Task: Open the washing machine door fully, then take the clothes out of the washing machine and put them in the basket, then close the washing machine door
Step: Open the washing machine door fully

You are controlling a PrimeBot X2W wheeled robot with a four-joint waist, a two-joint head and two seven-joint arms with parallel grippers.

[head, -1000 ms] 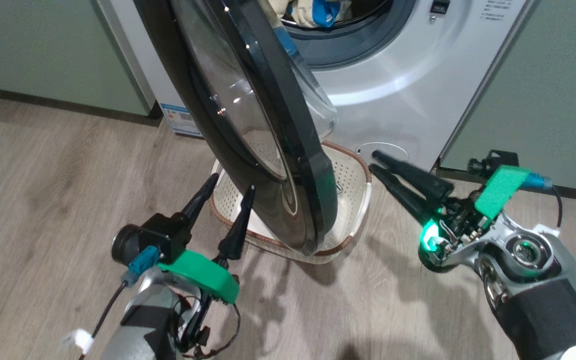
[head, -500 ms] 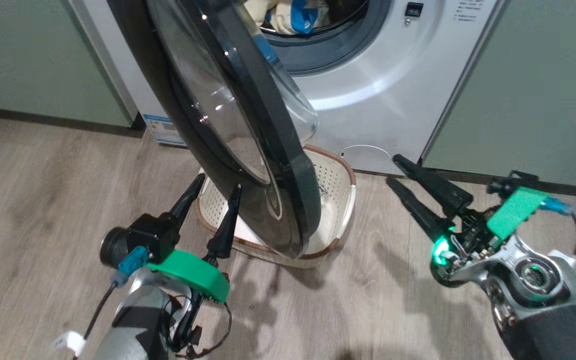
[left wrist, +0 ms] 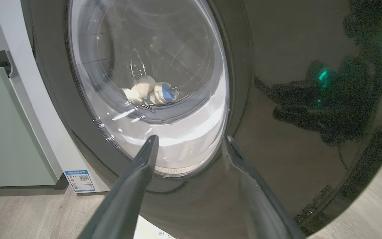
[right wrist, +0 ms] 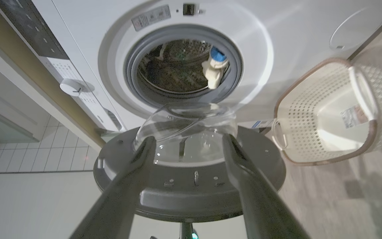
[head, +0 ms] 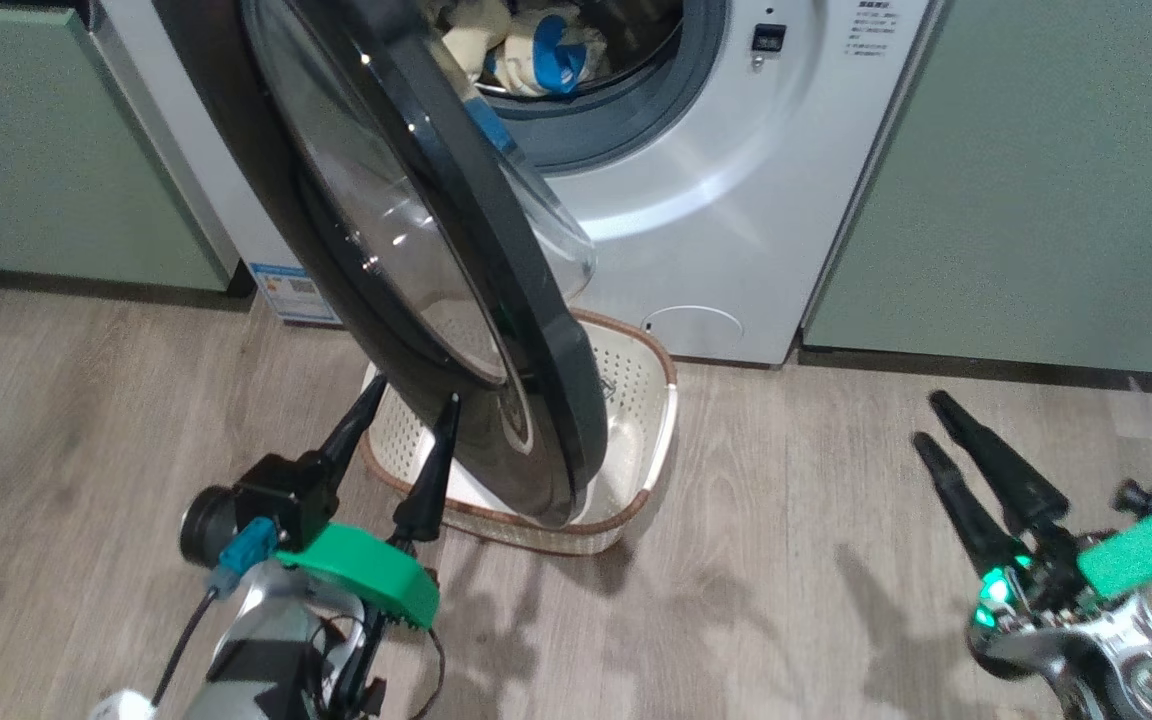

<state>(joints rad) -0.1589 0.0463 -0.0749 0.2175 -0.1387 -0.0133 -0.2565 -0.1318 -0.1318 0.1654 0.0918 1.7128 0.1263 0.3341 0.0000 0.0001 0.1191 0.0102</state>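
The washing machine door (head: 476, 270) is standing half-open mid-frame, over the basket (head: 671, 390). The left gripper (head: 414, 392), jaws wide, is pointing at its lower outer face, nearer. The right gripper (head: 929, 417), also wide, is sitting lower right, well apart. The clothes (head: 526, 50) are lying top centre.

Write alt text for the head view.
The washing machine door stands partly open, hiding part of the basket on the floor; clothes lie in the washing machine. Left gripper open by the door's rim, right gripper open, apart.
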